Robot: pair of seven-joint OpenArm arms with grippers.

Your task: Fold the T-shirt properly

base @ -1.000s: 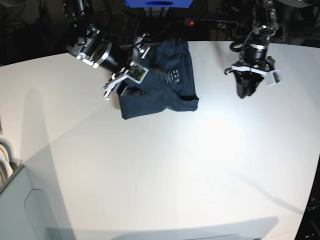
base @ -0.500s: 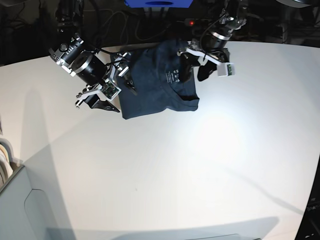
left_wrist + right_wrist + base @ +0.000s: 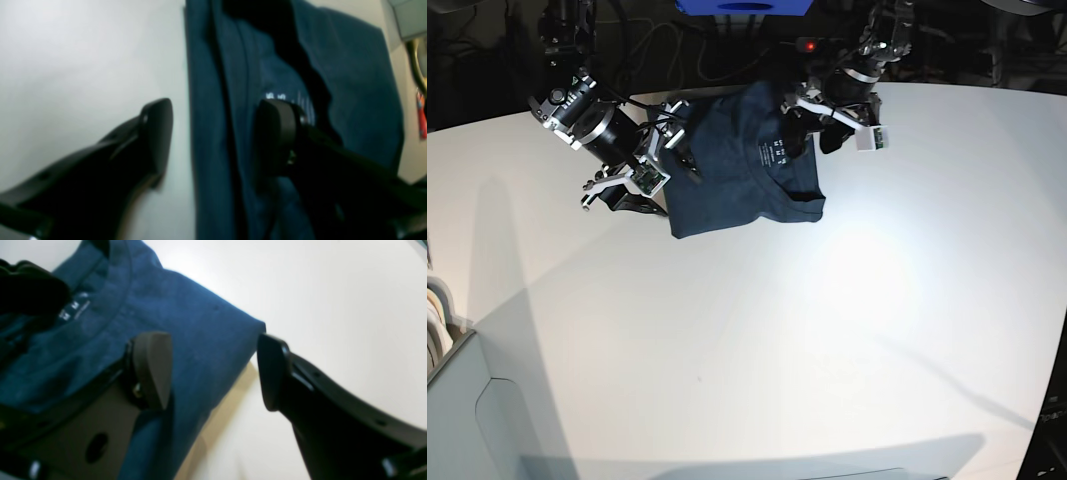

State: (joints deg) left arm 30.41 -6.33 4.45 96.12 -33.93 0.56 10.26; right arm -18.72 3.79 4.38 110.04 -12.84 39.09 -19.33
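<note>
Both grippers stand wide apart at a folded T-shirt [image 3: 745, 165] lying at the far edge of a white table [image 3: 827, 330]. The left gripper [image 3: 213, 133] straddles the garment's edge, one finger over the bare tabletop at its nine o'clock, the other over the fabric beside the white neck label [image 3: 777, 153]; whether it touches the cloth is hard to say through the blur. The right gripper [image 3: 213, 370] brackets the opposite corner, holding nothing, one finger above the cloth, the other over the table at three o'clock.
</note>
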